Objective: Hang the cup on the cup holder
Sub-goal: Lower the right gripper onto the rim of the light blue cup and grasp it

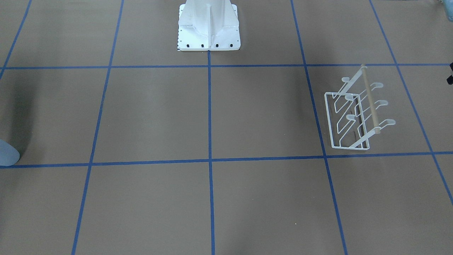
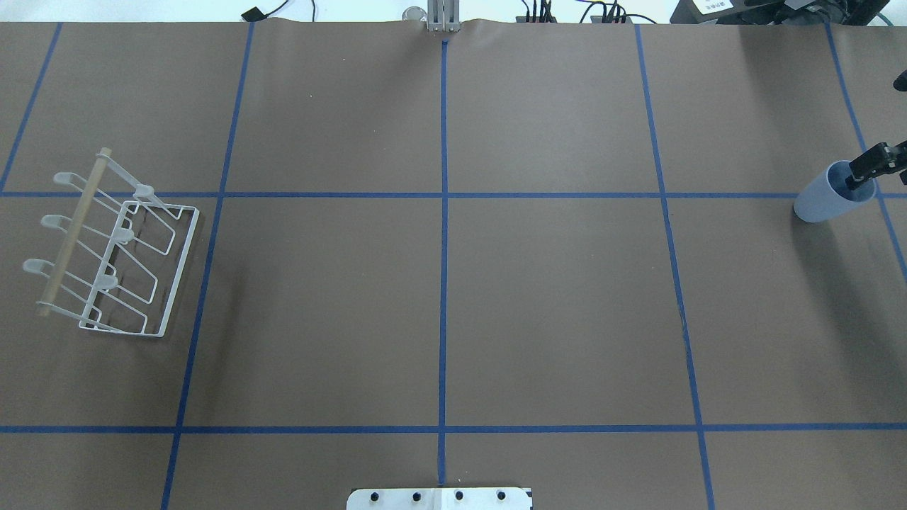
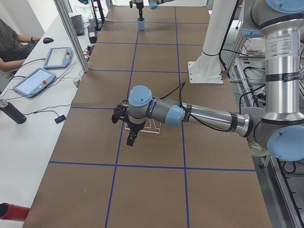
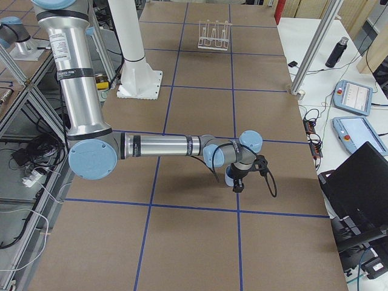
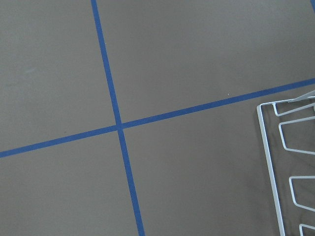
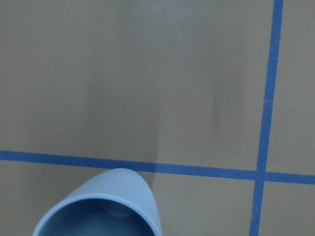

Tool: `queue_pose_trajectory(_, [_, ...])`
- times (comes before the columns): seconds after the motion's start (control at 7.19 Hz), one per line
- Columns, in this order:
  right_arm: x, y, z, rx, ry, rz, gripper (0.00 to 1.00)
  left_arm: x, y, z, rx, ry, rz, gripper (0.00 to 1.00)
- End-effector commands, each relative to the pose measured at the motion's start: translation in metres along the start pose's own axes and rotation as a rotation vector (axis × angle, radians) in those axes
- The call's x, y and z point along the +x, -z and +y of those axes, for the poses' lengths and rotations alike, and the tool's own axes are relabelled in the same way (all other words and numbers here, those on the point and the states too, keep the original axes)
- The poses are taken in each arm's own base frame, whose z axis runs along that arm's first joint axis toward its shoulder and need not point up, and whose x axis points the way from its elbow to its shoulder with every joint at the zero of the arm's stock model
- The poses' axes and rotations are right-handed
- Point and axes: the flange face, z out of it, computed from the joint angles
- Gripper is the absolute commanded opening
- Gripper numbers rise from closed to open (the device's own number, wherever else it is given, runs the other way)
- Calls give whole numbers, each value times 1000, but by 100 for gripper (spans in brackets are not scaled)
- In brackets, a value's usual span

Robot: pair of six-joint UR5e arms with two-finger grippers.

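The pale blue cup point(image 2: 820, 202) stands upright on the table at the far right; it also shows in the right wrist view point(image 6: 98, 209) and at the front-facing view's left edge point(image 1: 7, 154). My right gripper point(image 2: 869, 168) is at the cup's right rim, with a dark fingertip over its mouth. I cannot tell whether it grips the wall. The white wire cup holder point(image 2: 113, 262) stands at the far left with bare pegs, and its base frame shows in the left wrist view point(image 5: 275, 162). My left gripper point(image 3: 130, 140) hovers beside the holder, and it is open.
The white robot pedestal point(image 1: 208, 26) is bolted at the table's robot side. Blue tape lines point(image 2: 443, 212) grid the brown table. Tablets point(image 3: 33, 80) and a bottle point(image 3: 12, 111) lie on the side bench, where an operator sits.
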Motion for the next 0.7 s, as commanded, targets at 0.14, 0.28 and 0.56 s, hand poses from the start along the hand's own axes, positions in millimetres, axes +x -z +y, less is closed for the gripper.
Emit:
queue_pose_trajectory(0.14, [-12,7,-7,41,56,-11,0,1,1,0,1,-1,0,99])
queue_pose_trajectory(0.28, [-15,9,-9,39,58,-25,0,1,1,0,1,-1,0,99])
queue_pose_trajectory(0.56, [-28,59,-9,82,47,-55,0,0,0,0,0,0,0,99])
